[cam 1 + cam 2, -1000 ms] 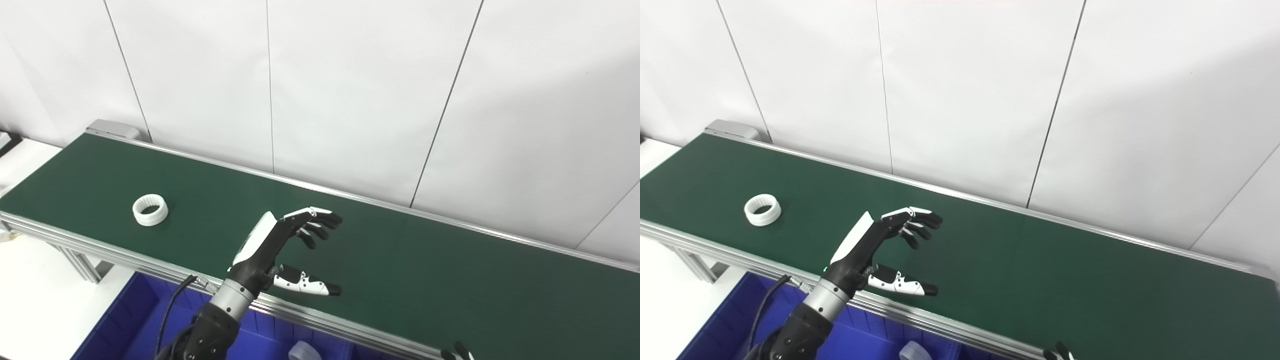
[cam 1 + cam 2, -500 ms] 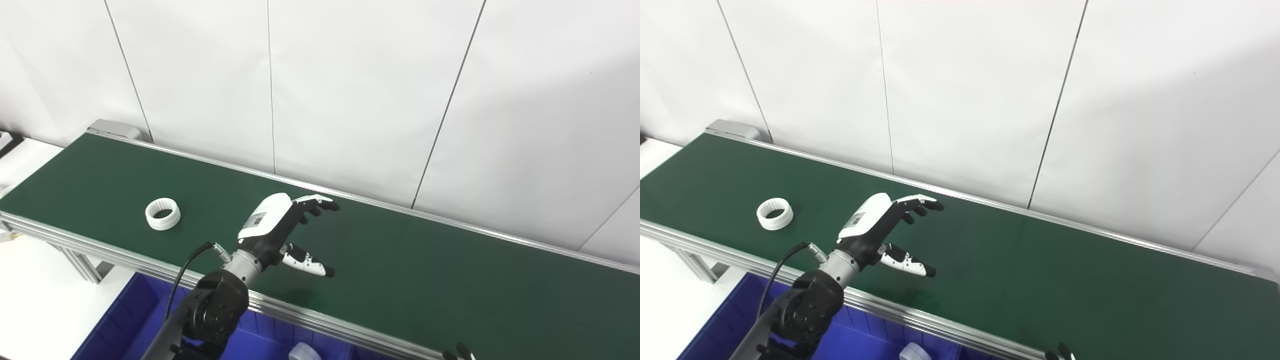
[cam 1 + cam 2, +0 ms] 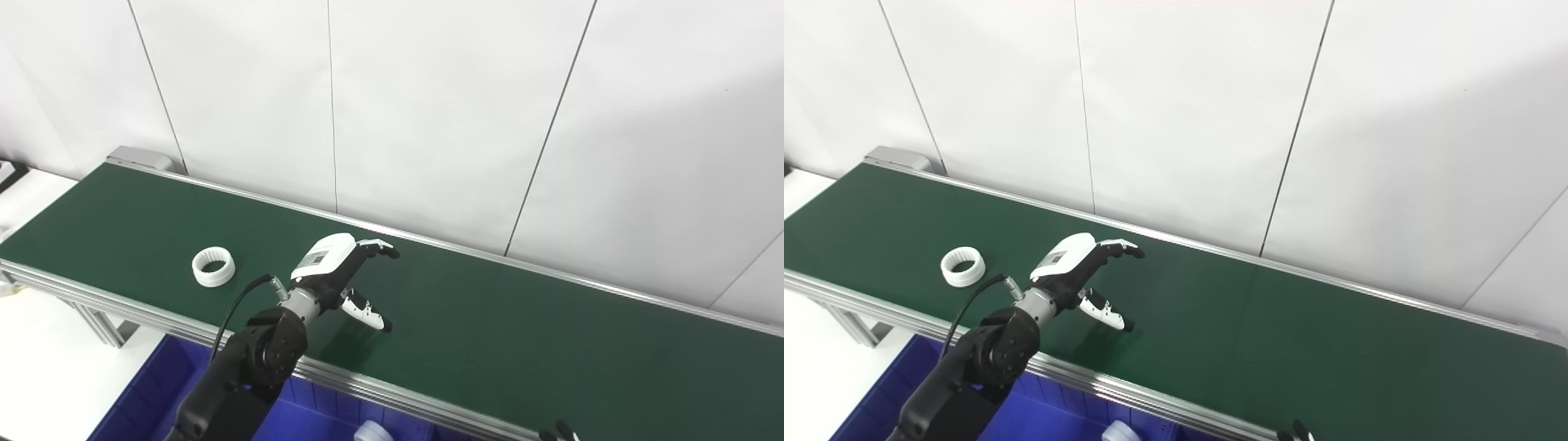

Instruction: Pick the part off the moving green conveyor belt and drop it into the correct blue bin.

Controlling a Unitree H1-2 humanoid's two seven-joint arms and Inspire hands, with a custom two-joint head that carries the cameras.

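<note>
- over the last second the white toothed ring [image 3: 213, 266] has ridden the matte green belt [image 3: 502, 324] rightward, closing on the left hand [image 3: 334, 269].
- that hand has dropped low at frame centre, fingers spread, holding nothing; interception looks imminent.
- right hand [image 3: 560, 432]: only fingertips show, can't tell its state.
- glossy blue bin [image 3: 153, 392] lower left.

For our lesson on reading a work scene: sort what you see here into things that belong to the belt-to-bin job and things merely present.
Belongs to the job:
- white ring part, lying on the belt
- green conveyor belt
- blue bin under the belt's near edge
- left hand, open above the belt

Merely present:
- white wall panels
- pale object already in the bin
</note>
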